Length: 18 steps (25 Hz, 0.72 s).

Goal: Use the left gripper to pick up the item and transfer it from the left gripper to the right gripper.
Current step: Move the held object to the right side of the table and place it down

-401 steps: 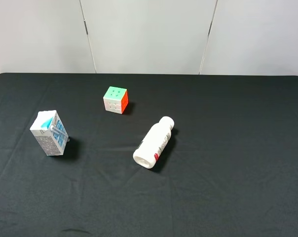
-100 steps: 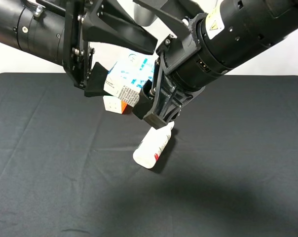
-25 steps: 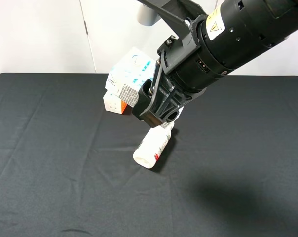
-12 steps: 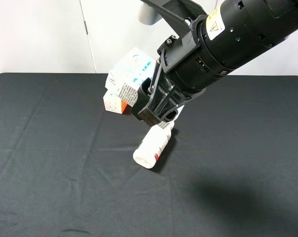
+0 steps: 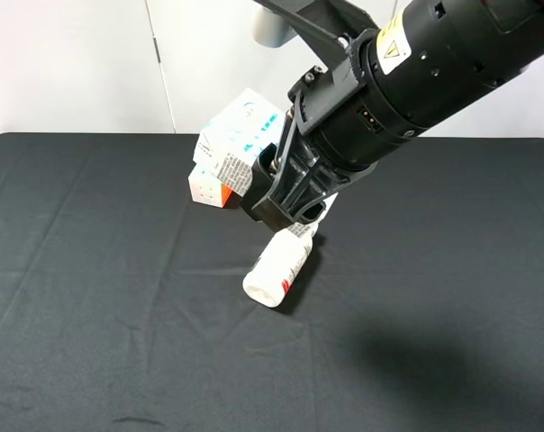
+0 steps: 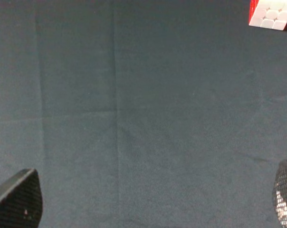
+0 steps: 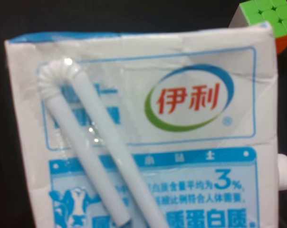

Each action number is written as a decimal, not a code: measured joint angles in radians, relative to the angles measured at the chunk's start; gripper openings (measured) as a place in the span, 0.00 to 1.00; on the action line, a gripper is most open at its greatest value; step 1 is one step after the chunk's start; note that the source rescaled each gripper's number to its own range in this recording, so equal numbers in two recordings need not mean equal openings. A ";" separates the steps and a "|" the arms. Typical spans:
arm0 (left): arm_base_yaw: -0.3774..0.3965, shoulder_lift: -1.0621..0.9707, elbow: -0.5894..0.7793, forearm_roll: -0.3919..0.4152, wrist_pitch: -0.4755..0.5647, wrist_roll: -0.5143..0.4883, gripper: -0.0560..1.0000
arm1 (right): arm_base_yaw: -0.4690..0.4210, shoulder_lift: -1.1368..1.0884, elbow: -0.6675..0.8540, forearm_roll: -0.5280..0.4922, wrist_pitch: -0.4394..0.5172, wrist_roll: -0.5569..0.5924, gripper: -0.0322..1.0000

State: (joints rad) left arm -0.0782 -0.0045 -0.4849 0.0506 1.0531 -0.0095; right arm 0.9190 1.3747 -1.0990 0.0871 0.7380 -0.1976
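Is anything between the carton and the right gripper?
Nothing visible. The carton is already clamped in the right gripper, held off the table. The cube and bottle sit lower, on the cloth.

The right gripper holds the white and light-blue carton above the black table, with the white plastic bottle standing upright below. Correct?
No: the white plastic bottle lies on its side, per the exterior high view. The right gripper holds the white and light-blue carton above the black table.

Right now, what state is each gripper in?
Left gripper: open, holding nothing.
Right gripper: shut on the carton.
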 joint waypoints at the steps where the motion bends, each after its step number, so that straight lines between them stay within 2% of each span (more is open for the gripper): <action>1: 0.000 0.000 0.000 0.000 0.000 0.000 1.00 | 0.000 0.000 0.000 -0.001 0.006 0.010 0.04; 5: 0.000 0.000 0.000 0.000 0.000 0.000 1.00 | -0.017 0.000 0.000 -0.001 0.058 0.056 0.04; 10: 0.000 0.000 0.000 0.001 0.000 0.000 1.00 | -0.111 0.000 0.000 -0.003 0.122 0.072 0.04; 18: 0.000 0.000 0.000 0.001 0.000 0.000 1.00 | -0.370 0.000 0.000 -0.003 0.141 0.052 0.03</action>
State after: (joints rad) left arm -0.0782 -0.0045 -0.4849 0.0515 1.0531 -0.0095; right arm 0.5485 1.3747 -1.0990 0.0842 0.8786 -0.1460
